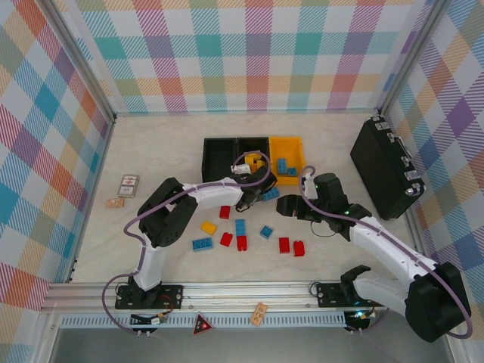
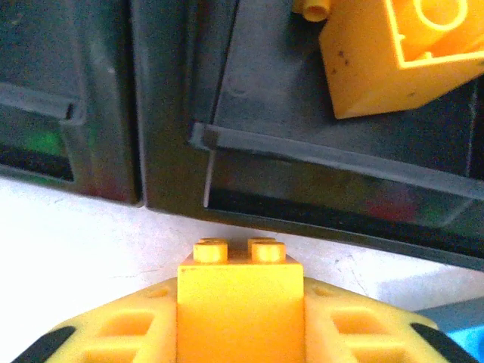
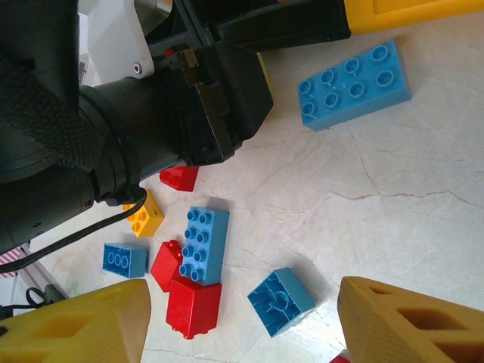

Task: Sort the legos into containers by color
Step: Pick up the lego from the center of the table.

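Left gripper (image 2: 240, 336) clamps yellow brick (image 2: 240, 299), bottom centre of wrist view, just before black bin (image 2: 302, 155) wall. Right gripper (image 3: 242, 333) open above scattered red and blue bricks (image 1: 241, 234), centre of top view.

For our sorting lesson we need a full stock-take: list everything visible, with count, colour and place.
Black bins: two, black, side by side, far centre.
Yellow-orange bin: one, yellow-orange, right of them.
Red bricks: five, red, loose mid-table.
Blue bricks: four, blue, loose mid-table; at least two more in the yellow-orange bin.
Yellow bricks: at least three, yellow; one loose, the rest in the right-hand black bin.
Hard case: one, black, right side.
Printed cards: two, pale, left side.
Left gripper: one, yellow fingers, shut on another yellow brick, before the black bins.
Right gripper: one, yellow fingers, open above loose bricks.
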### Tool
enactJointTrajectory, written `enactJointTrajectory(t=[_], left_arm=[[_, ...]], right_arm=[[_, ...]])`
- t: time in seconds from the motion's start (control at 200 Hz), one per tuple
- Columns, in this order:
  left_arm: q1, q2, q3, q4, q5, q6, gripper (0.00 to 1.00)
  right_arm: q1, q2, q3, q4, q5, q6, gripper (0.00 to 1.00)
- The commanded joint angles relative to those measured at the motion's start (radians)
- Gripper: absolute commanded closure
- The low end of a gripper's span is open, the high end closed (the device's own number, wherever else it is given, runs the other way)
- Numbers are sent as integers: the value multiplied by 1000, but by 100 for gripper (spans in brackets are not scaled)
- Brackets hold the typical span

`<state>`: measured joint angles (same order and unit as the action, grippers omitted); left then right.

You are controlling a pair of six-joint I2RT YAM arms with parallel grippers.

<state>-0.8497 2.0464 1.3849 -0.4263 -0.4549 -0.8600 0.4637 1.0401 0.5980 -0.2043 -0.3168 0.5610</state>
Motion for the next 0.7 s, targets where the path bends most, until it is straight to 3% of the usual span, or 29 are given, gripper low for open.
enactJointTrajectory(t=[0.0, 0.205, 0.345, 0.445, 0.695], left_arm=[[-7, -32, -5, -28, 4, 30, 70], [-6, -117, -27, -56, 48, 93, 70], [27, -187, -3, -72, 159, 161, 70], [71, -193, 72, -126, 251, 197, 70], [150, -96, 323, -237, 323, 301, 70]], right_arm=[[-6, -26, -15, -16, 14, -13, 33], [-7, -27, -9, -13, 10, -10, 33], [-6, -35, -6, -13, 16, -9, 33], [-6, -32, 0, -4, 17, -4, 33], [-7, 0, 40, -42, 59, 7, 33]])
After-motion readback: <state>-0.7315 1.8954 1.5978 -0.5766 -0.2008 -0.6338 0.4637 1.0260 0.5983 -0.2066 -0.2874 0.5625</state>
